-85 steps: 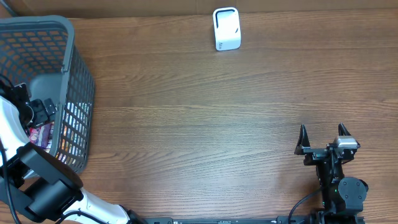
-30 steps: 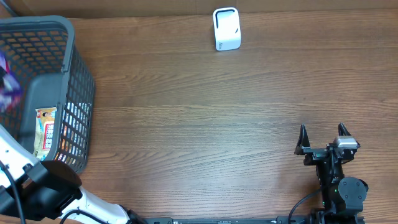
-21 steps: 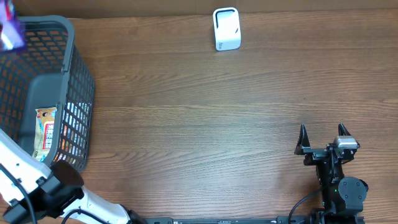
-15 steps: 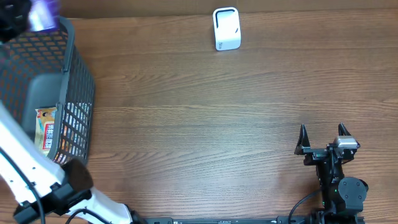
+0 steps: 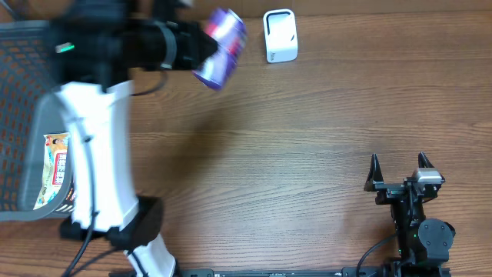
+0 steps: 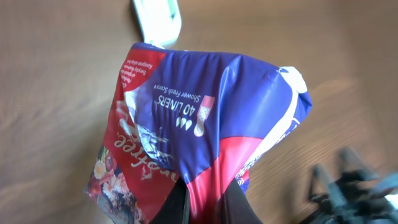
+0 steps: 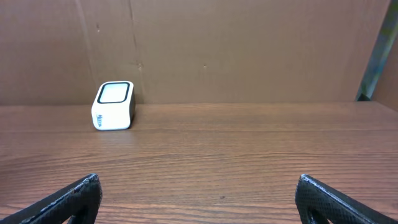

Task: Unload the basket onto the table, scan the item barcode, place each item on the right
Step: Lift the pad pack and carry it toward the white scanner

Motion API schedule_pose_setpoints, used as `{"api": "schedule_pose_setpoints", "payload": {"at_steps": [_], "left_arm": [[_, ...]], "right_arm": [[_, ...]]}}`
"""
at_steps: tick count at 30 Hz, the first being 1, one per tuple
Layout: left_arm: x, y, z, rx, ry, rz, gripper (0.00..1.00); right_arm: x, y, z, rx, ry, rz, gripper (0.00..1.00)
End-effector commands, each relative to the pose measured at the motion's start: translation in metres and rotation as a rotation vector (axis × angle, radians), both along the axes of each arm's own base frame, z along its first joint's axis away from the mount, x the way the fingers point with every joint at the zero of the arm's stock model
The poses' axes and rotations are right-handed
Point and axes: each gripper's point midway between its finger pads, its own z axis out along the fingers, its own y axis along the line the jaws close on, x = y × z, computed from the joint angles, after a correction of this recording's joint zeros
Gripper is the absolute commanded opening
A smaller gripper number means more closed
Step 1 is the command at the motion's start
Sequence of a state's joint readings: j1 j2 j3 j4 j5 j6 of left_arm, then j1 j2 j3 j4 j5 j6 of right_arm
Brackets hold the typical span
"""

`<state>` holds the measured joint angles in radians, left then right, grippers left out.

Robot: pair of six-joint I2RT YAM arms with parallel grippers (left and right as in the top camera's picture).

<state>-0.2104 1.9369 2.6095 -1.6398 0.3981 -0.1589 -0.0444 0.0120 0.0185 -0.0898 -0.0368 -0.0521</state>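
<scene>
**Overhead**
- Left gripper (image 5: 201, 49): clenched on the liner packet (image 5: 223, 42) and holding it in the air near the table's far edge. The packet is just left of the scanner (image 5: 280, 35) and apart from it.
- Right gripper (image 5: 398, 165): jaws spread with nothing between them, near the table's (image 5: 307, 154) near-right corner.
- Basket (image 5: 19, 85): grey mesh at the left edge, with one further printed packet (image 5: 55, 165) lying inside.

**Left wrist**
- Left gripper (image 6: 205, 202): its two dark fingers (image 6: 179, 205) pinch the lower fold of the liner packet (image 6: 199, 124).
- Liner packet: blue and red film printed "40 LINERS". The skin is creased and puffed.
- No barcode shows on the face in view.
- Scanner (image 6: 157, 22): white, beyond the packet's top corner.

**Right wrist**
- Right gripper (image 7: 198, 186): both fingertips at the frame's lower corners, wide apart and empty.
- Scanner (image 7: 113, 106): upright at the far edge, its window facing up.
- The packet is not in this view.

**Handling**
- The packet is judged light, soft and compressible, and its film is probably slippery.
- It will likely sag and twist from an edge pinch.
- A hold on a sealed seam or corner looks best, because it leaves the flat printed faces free to turn toward the scanner window.
</scene>
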Motion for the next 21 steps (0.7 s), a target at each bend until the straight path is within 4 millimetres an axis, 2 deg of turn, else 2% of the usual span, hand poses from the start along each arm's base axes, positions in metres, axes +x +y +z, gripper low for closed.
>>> {"api": "schedule_pose_setpoints", "payload": {"at_steps": [1,6,9,11,14,15,17,21], "left_arm": [[0.021,-0.013,-0.071,0.256,0.128,0.049,0.04],[0.024,-0.066,-0.148,0.332,0.291,-0.047,0.04],[0.021,-0.088,-0.192,0.379,0.378,-0.089,0.04],[0.018,-0.096,-0.211,0.402,0.416,-0.112,0.04],[0.014,-0.104,-0.223,0.417,0.436,-0.133,0.06],[0.013,-0.106,-0.223,0.416,0.436,-0.138,0.14],[0.011,-0.109,-0.218,0.405,0.428,-0.143,0.43],[0.009,-0.109,-0.197,0.364,0.396,-0.144,0.74]], "right_arm": [[0.000,-0.001,-0.001,0.002,-0.005,-0.007,1.00],[0.000,-0.001,-0.001,0.002,-0.005,-0.007,1.00],[0.000,-0.001,-0.001,0.002,-0.005,-0.007,1.00],[0.000,-0.001,-0.001,0.002,-0.005,-0.007,1.00],[0.000,-0.001,-0.001,0.002,-0.005,-0.007,1.00],[0.000,-0.001,-0.001,0.002,-0.005,-0.007,1.00],[0.000,-0.001,-0.001,0.002,-0.005,-0.007,1.00],[0.000,-0.001,-0.001,0.002,-0.005,-0.007,1.00]]}}
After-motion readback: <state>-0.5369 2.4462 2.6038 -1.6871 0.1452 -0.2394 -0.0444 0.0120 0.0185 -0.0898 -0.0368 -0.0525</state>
